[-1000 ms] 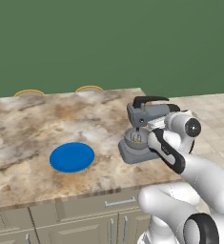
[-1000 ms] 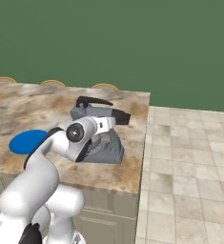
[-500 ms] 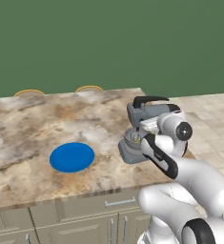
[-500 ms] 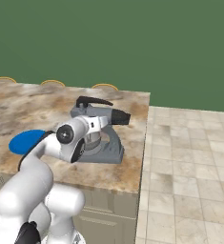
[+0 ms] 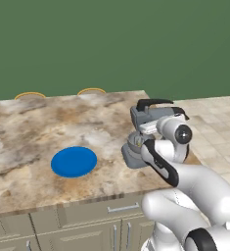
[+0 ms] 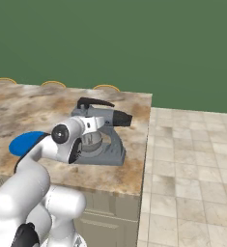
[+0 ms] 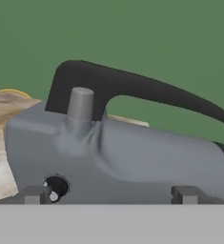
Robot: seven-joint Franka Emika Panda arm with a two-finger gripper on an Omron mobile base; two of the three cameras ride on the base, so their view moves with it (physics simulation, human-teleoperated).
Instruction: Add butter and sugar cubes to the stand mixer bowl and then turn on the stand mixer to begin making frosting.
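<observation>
The grey stand mixer [image 5: 147, 117] stands near the counter's right end, its black curved lever [image 6: 93, 102] arching over the head. Under the head sits the round grey stand mixer bowl [image 6: 92, 141], partly covered by my arm. In the hand view the mixer head [image 7: 132, 157] and its lever [image 7: 132, 86] loom very close. My gripper [image 7: 111, 195] is open, with its fingertips [image 7: 35, 194] spread wide on either side just short of the head, and it holds nothing. A bit of the yellow butter shows inside the bowl; the sugar cubes are out of view.
A round blue plate [image 5: 74, 161] lies bare on the marble counter [image 5: 28, 132], left of the mixer. Yellow-rimmed round tops [image 5: 91, 90] peek over the counter's far edge. The counter ends just right of the mixer, above a tiled floor [image 6: 192, 164].
My arm's wrist has shifted a little to the left, bringing the hand closer to the mixer head. The jaws have stayed wide apart. The mixer and plate have not moved.
</observation>
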